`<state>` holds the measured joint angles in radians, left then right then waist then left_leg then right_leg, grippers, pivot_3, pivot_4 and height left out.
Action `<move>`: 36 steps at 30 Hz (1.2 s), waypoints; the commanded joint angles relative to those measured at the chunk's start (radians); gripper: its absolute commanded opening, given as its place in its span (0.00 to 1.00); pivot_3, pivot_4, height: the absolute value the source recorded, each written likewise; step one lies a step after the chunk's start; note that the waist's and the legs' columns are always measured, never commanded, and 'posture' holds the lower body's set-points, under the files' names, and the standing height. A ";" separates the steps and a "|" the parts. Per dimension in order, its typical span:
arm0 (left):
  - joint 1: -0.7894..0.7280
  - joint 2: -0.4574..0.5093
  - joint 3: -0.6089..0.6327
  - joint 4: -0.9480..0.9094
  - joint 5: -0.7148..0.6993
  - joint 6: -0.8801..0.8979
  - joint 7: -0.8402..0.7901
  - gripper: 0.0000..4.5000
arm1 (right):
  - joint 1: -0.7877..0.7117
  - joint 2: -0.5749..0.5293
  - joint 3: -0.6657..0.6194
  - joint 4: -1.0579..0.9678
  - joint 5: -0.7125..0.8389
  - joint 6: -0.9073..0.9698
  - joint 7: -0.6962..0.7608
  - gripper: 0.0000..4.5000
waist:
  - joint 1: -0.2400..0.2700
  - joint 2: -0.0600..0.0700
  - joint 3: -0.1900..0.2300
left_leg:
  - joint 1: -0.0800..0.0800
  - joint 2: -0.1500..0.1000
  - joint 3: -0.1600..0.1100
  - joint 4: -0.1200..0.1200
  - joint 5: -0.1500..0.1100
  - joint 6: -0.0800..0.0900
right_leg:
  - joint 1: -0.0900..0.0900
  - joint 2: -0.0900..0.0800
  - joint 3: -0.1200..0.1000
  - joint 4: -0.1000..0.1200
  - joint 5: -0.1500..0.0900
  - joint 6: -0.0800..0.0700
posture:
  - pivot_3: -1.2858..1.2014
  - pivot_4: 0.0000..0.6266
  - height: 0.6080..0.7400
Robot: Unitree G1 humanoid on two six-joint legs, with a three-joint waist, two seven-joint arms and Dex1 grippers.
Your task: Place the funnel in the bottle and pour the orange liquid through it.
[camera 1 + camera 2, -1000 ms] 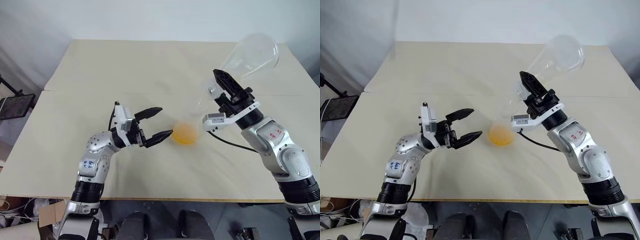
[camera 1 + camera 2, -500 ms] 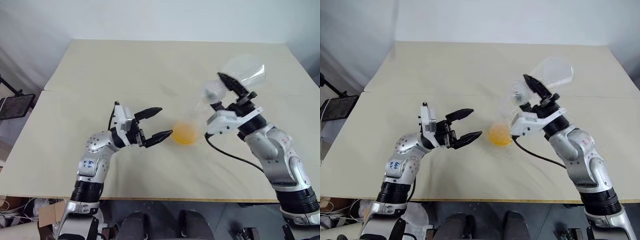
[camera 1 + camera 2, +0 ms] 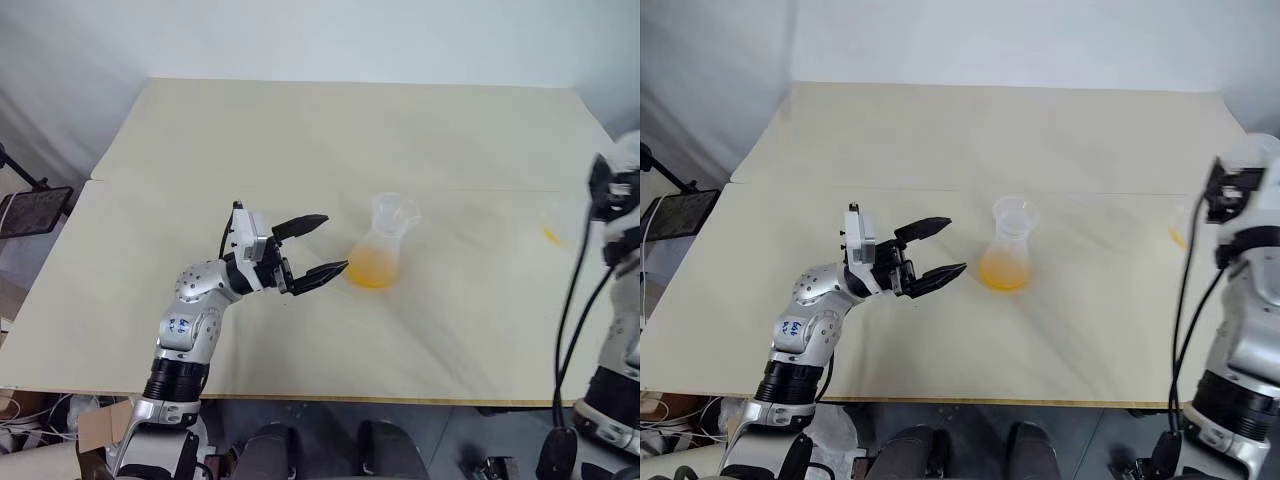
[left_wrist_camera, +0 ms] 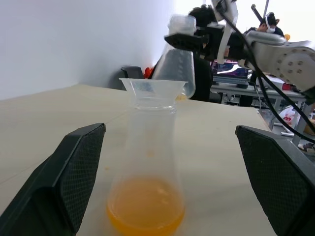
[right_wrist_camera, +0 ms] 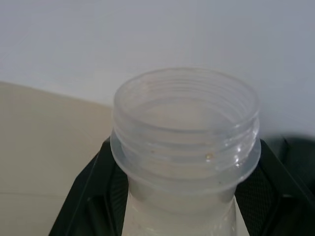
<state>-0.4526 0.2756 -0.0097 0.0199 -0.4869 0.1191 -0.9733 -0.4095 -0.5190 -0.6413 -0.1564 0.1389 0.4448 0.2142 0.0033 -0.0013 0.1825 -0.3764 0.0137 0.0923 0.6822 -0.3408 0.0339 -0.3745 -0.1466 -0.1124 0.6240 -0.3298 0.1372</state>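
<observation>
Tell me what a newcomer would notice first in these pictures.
The orange liquid pooled in the bottom of the bottle, mid-table, with the funnel seated in its neck. The open left gripper hangs just to the bottle's left, fingers either side of it in the wrist view. At the table's right edge the right gripper is shut on the neck of a clear flask.
</observation>
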 commanded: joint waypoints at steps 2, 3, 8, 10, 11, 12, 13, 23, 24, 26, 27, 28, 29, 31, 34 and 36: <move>-0.012 -0.008 0.001 -0.009 -0.002 -0.018 0.005 1.00 | 0.045 -0.045 -0.085 0.092 0.041 -0.025 -0.018 0.54 | -0.003 0.000 0.000 | 0.000 0.000 0.000 -0.001 0.000 0.000 | 0.000 0.000 0.000 0.000 0.000 0.000 | 0.52 0.24 1.00; -0.013 -0.009 0.001 -0.008 -0.002 -0.018 0.005 1.00 | 0.052 -0.044 -0.093 0.109 0.068 -0.024 -0.001 0.54 | -0.004 0.000 0.000 | 0.000 0.000 0.001 -0.001 0.000 0.000 | 0.000 0.000 0.000 0.000 0.000 0.000 | 0.52 0.24 1.00; -0.021 -0.006 0.000 -0.002 -0.002 -0.016 -0.001 1.00 | 0.085 -0.040 -0.106 0.149 0.137 -0.037 0.020 0.54 | -0.008 0.002 -0.001 | 0.001 0.001 0.003 -0.001 0.000 0.000 | -0.001 0.001 0.002 0.000 0.000 0.000 | 0.52 0.24 1.00; -0.025 -0.003 0.002 0.002 -0.003 -0.015 -0.003 1.00 | 0.098 -0.022 -0.115 0.125 0.171 -0.020 0.012 0.54 | -0.006 0.002 -0.001 | 0.001 0.001 0.003 -0.001 0.000 0.000 | -0.001 0.001 0.002 0.000 0.000 0.000 | 0.52 0.24 1.00; -0.026 -0.001 0.003 0.003 -0.003 -0.015 -0.004 1.00 | 0.107 -0.015 -0.117 0.115 0.183 -0.016 0.008 0.54 | -0.005 0.002 -0.001 | 0.001 0.001 0.003 -0.001 0.000 0.000 | -0.001 0.000 0.002 0.000 0.000 0.000 | 0.52 0.24 1.00; -0.026 0.000 0.004 0.004 -0.003 -0.016 -0.004 1.00 | 0.115 -0.008 -0.122 0.107 0.198 -0.003 -0.001 0.54 | -0.005 0.002 -0.001 | 0.001 0.001 0.003 -0.001 0.000 0.000 | -0.001 0.000 0.002 0.000 0.000 0.000 | 0.52 0.24 1.00; -0.025 0.001 0.003 0.004 -0.003 -0.018 -0.005 1.00 | 0.122 0.003 -0.134 0.105 0.232 0.043 -0.011 0.54 | -0.004 0.002 -0.001 | 0.001 0.001 0.003 -0.001 0.000 0.000 | 0.000 0.000 0.002 0.000 0.000 0.000 | 0.52 0.24 1.00; -0.026 0.006 0.006 0.006 -0.009 -0.012 -0.012 1.00 | 0.195 -0.007 -0.157 0.052 0.260 -0.029 -0.052 1.00 | -0.003 0.002 -0.001 | 0.001 0.000 0.003 -0.001 0.000 0.000 | 0.000 0.000 0.002 -0.001 0.000 0.000 | 0.52 0.24 1.00; -0.023 0.008 0.007 0.004 -0.010 -0.011 -0.014 1.00 | 0.208 -0.015 -0.155 0.044 0.252 -0.041 -0.048 1.00 | -0.002 0.002 -0.001 | 0.001 0.000 0.002 -0.001 0.000 0.000 | 0.000 0.000 0.002 -0.001 0.000 0.000 | 0.52 0.24 1.00; -0.019 0.012 0.008 0.001 -0.012 -0.008 -0.016 1.00 | 0.221 -0.020 -0.170 0.022 0.279 -0.037 -0.043 1.00 | -0.002 0.002 -0.001 | 0.001 0.000 0.002 -0.001 0.000 0.000 | 0.000 0.000 0.002 -0.001 0.000 0.000 | 0.52 0.24 1.00; -0.018 0.014 0.009 0.002 -0.013 -0.007 -0.018 1.00 | 0.230 -0.025 -0.176 0.008 0.293 -0.030 -0.038 1.00 | -0.002 0.002 -0.001 | 0.001 0.000 0.003 -0.001 0.000 0.000 | 0.000 0.000 0.002 -0.001 0.000 0.000 | 0.52 0.24 1.00; -0.018 0.017 0.012 0.004 -0.014 -0.008 -0.021 1.00 | 0.240 -0.029 -0.184 -0.011 0.311 -0.028 -0.028 1.00 | -0.002 0.002 -0.001 | 0.001 0.000 0.003 -0.001 0.000 0.000 | 0.000 0.000 0.002 -0.001 0.000 0.000 | 0.52 0.24 1.00; -0.018 0.020 0.014 0.007 -0.015 -0.008 -0.023 1.00 | 0.249 -0.033 -0.190 -0.028 0.318 -0.031 -0.024 1.00 | -0.002 0.002 -0.001 | 0.001 0.000 0.003 -0.001 0.000 0.000 | 0.000 0.000 0.002 -0.001 0.000 0.000 | 0.52 0.24 1.00; -0.019 0.023 0.017 0.011 -0.015 -0.008 -0.026 1.00 | 0.262 -0.040 -0.207 -0.055 0.334 -0.037 -0.022 1.00 | -0.002 0.002 -0.001 | 0.001 0.001 0.002 -0.001 0.000 0.000 | 0.000 0.000 0.002 -0.001 0.000 0.000 | 0.52 0.24 1.00; -0.025 0.038 0.029 0.023 -0.012 -0.009 -0.030 1.00 | 0.296 -0.056 -0.267 -0.142 0.425 -0.058 0.041 1.00 | 0.003 0.002 -0.001 | 0.001 0.000 0.002 -0.001 0.000 0.000 | 0.000 0.000 0.002 -0.001 0.000 0.000 | 0.52 0.24 1.00; -0.026 0.052 0.038 0.034 -0.011 -0.009 -0.038 1.00 | 0.326 -0.065 -0.289 -0.195 0.489 -0.082 0.118 1.00 | 0.004 0.002 -0.001 | 0.001 0.000 0.002 -0.001 0.000 0.000 | 0.000 0.000 0.002 -0.002 0.000 0.000 | 0.52 0.24 1.00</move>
<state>-0.4662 0.3145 0.0049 0.0582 -0.4871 0.1200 -0.9991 -0.0982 -0.5505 -0.8805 -0.2706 0.5612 0.4084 0.2670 0.0074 0.0007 0.1820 -0.3756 0.0141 0.0945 0.6811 -0.3407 0.0339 -0.3746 -0.1461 -0.1103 0.6221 -0.3298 0.1373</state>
